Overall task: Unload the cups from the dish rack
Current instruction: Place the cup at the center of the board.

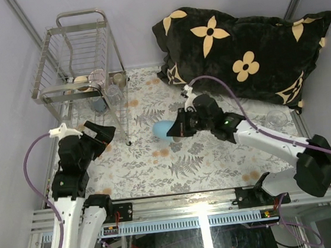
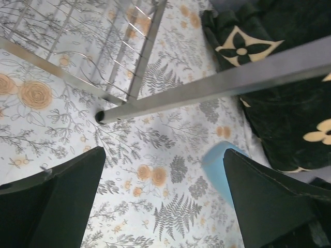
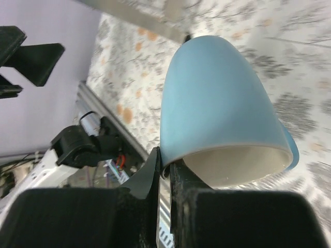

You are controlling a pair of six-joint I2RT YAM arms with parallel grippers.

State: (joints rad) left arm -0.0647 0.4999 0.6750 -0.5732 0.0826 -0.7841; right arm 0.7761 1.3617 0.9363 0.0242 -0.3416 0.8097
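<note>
My right claw (image 1: 175, 129) is pinched narrow on the rim of the light blue mug (image 3: 217, 113), one finger inside the cream lining and one outside. The mug hangs on its side over the middle of the table (image 1: 218, 166), not far from the near leg of the dish rack (image 1: 81, 12), which stands in the far left corner. From above I can't tell whether the mug touches the cloth. I judge the step in hand is setting it down, so I'd roll the wrist until the mug is level, lower slowly, and let go only once it bears on the table. A rim pinch like this lets the mug swing, and released on its side it would roll. I'd place it well apart from the rack leg and the black pillow (image 1: 246, 43). My left claw (image 1: 98, 134) stands wide and holds nothing, just beside the rack's near side. I'd hold it there until the right arm is out, then send it for the cream-and-brown cup (image 1: 80, 83) in the rack.
</note>
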